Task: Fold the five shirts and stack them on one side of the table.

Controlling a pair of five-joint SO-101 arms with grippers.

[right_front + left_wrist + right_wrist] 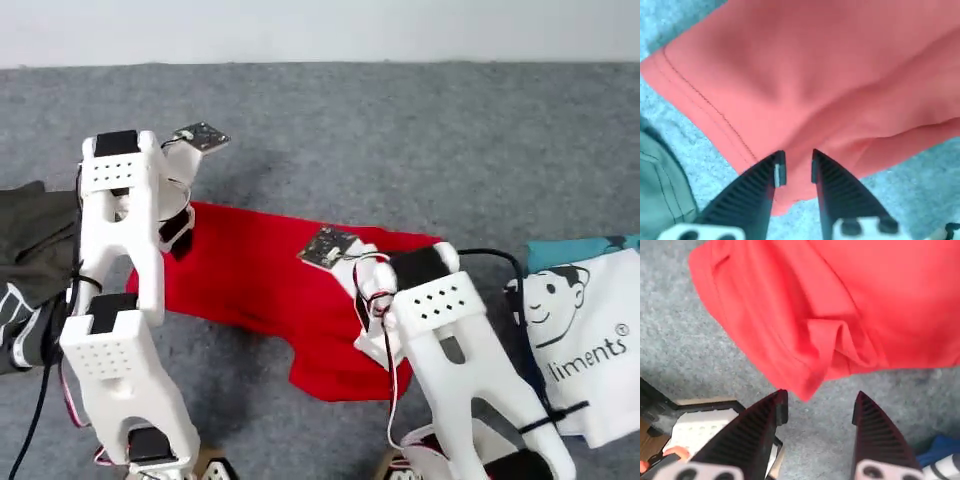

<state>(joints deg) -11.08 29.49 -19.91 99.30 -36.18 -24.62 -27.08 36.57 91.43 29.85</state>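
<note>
Grey carpet-like covering (400,130) spans the table as seen from the high view. Garments counted: five.

1. One red shirt (250,270), folded in half lengthwise at the centre.
2. One dark shirt (30,235), bunched at the 9 o'clock edge.
3. One white shirt (590,350) with a cartoon print, at 3 to 4 o'clock.
4. One teal shirt (560,250), lying under the white one, its top strip showing.
5. One dark blue shirt, also under the white one, an edge showing.

Arms counted: two. The left gripper (795,167) sits over the red shirt's 9 o'clock hem, just beside the dark shirt; whether it pinches the cloth cannot be told. The right gripper (821,400) hangs at the shirt's 4 o'clock side, jaws part open, holding nothing.
</note>
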